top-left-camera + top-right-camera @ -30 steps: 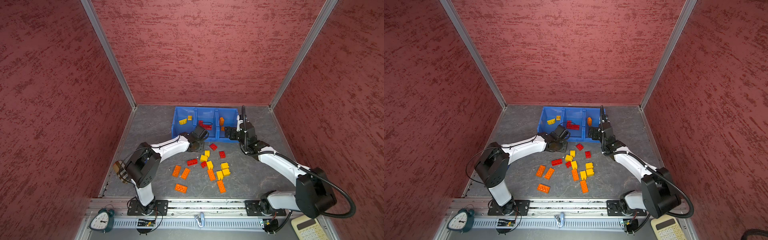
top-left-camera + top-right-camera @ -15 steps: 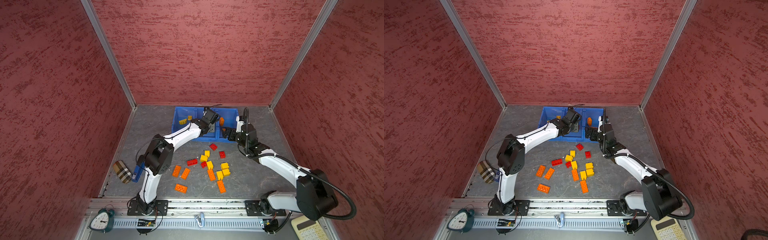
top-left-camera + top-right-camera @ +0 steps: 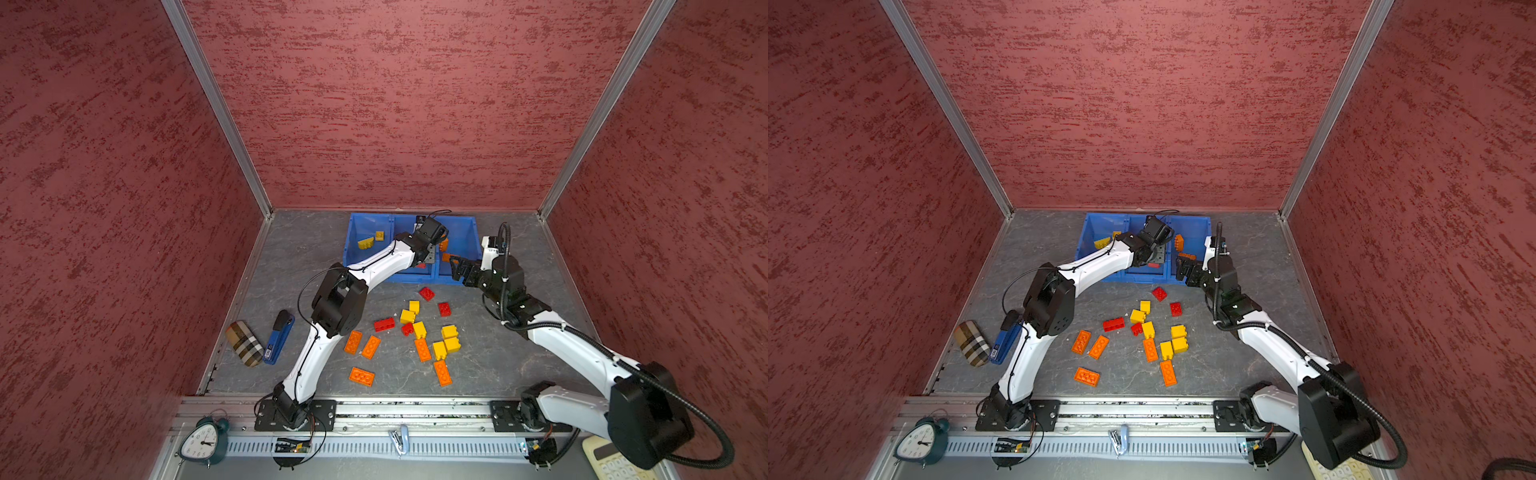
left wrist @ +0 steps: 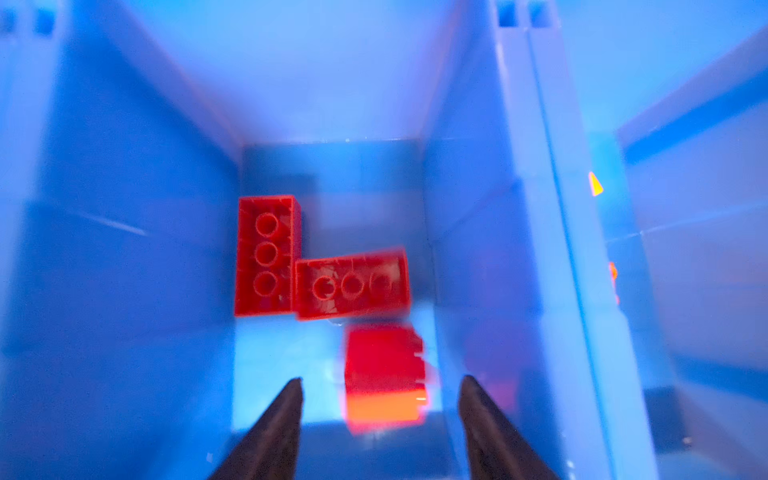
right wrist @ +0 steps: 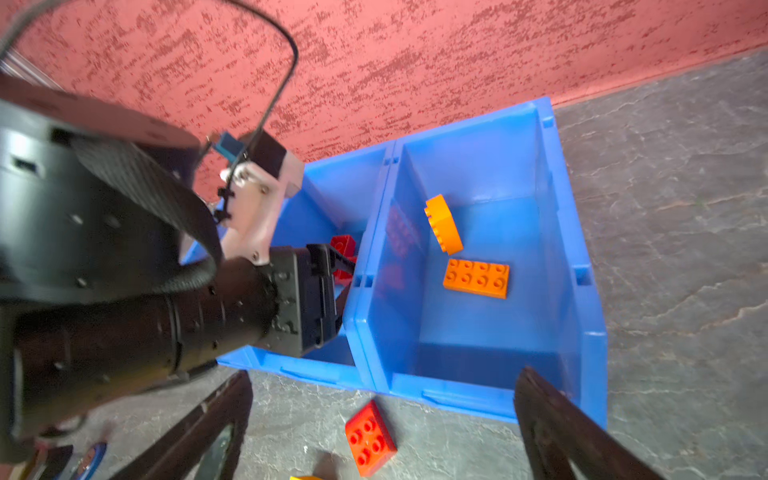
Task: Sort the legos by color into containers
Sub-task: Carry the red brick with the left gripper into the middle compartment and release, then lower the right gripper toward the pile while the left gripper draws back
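Grey marbled desk point(image 3: 291, 249), red-walled booth point(image 3: 395, 104): the left claw point(image 4: 382, 379), jaws apart, reaches into the middle of three joined bright blue plastic bins point(image 3: 463, 239), a blurred red studded brick point(image 4: 384, 365) loose below it beside two long red bricks point(image 4: 266, 255). The right claw point(image 5: 384, 372) gapes empty before the orange-brick bin point(image 5: 561, 249); more red, yellow and orange bricks point(image 3: 419, 330) litter the desk.

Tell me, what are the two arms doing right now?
Left gripper open over middle bin, red brick loose beneath. Right gripper open, empty. Nothing blocking.
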### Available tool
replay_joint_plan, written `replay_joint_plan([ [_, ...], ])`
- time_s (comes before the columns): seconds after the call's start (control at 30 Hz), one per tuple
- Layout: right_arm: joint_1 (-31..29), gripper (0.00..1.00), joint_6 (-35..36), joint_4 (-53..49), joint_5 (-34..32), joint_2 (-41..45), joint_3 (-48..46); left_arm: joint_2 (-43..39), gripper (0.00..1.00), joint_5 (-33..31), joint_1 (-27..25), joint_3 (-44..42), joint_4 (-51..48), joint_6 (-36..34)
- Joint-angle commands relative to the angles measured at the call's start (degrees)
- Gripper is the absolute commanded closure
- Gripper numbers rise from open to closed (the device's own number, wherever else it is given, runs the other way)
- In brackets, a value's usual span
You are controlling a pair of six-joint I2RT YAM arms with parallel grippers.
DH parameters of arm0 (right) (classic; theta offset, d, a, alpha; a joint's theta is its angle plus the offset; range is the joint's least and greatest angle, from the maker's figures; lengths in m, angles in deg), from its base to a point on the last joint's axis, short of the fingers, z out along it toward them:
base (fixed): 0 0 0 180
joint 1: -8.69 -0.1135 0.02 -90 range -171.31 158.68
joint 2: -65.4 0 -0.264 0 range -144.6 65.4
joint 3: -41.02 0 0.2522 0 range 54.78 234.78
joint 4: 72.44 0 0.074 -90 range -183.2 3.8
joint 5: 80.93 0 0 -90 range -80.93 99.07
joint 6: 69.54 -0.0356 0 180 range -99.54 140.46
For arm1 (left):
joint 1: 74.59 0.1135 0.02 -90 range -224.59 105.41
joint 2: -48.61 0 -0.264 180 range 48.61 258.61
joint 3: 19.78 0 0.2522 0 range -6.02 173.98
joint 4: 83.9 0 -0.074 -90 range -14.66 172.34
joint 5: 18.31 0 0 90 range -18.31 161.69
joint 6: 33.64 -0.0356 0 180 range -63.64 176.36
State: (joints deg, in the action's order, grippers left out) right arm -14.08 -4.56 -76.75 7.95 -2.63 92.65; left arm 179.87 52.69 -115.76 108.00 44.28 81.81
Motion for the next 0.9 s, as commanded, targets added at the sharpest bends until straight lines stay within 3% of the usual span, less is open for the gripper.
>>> replay_joint_plan([
  [0.0, 0.26, 0.01, 2.61, 1.69, 3.04, 1.13, -1.03, -2.02, 0.29, 1.68, -0.18, -0.15, -0.36, -0.25],
  [0.23, 0.27, 0.01, 3.54, 3.17, 3.01, 2.11, -3.58, -11.88, 0.11, 2.78, -2.05, -10.40, 3.42, -0.58],
  [0.37, 0.18, 0.01, 8.92, 5.29, 10.32, 1.96, -5.43, -19.50, 0.05, 3.45, -2.32, -20.16, 5.34, 0.81],
  [0.53, -0.63, 0.05, 15.34, -1.09, 18.24, -1.27, -4.09, -29.30, 0.01, 1.53, -2.44, -32.82, 7.32, 3.76],
  [0.7, -5.06, 0.18, 19.41, -7.77, 16.74, -8.05, -0.80, -36.36, 0.01, -5.29, -2.43, -41.09, 9.18, 10.99],
  [0.87, -8.71, 0.28, 20.33, -6.52, 12.16, -13.92, 0.90, -39.21, 0.00, -10.57, -2.50, -44.13, 10.63, 15.71],
])
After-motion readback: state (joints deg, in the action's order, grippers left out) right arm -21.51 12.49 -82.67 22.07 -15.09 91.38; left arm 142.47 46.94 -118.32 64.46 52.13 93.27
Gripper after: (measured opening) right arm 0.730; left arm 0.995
